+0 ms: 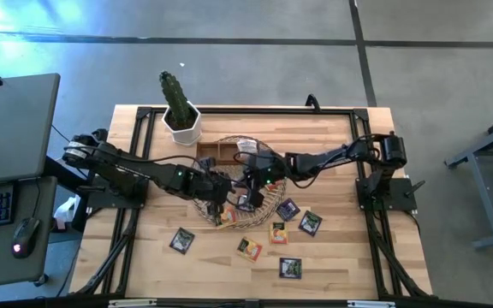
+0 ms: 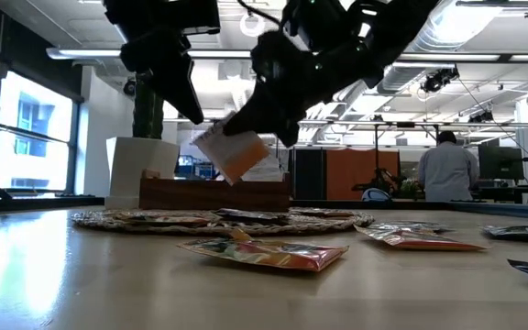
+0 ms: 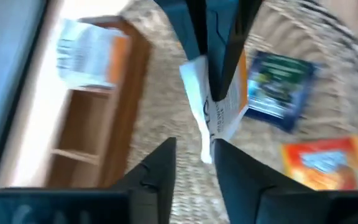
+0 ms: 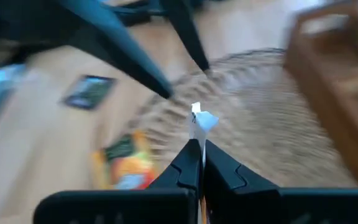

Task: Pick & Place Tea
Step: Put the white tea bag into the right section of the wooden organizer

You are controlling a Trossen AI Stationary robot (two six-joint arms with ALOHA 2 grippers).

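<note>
- Two grippers meet over the mat. Your right gripper is pinched tight on the top edge of one orange-and-white sachet.
- Your left gripper sits just beside it with its fingers parted. The sachet's lower corner hangs below both grippers, seemingly untouched.
- The sachet hangs in the air above the mat, just in front of the box.
- Expect it to be very light, thin and floppy, with slick paper. It will likely swing or twist from a corner grip, so hold it well in from the edge.
- The low view shows it clear of the mat, which the high view hides under the arms.
- The left wrist view shows a sachet already in the box, and both wrist views show the grip.
- The high, low and right wrist views show the other sachets lying loose on the table.
</note>
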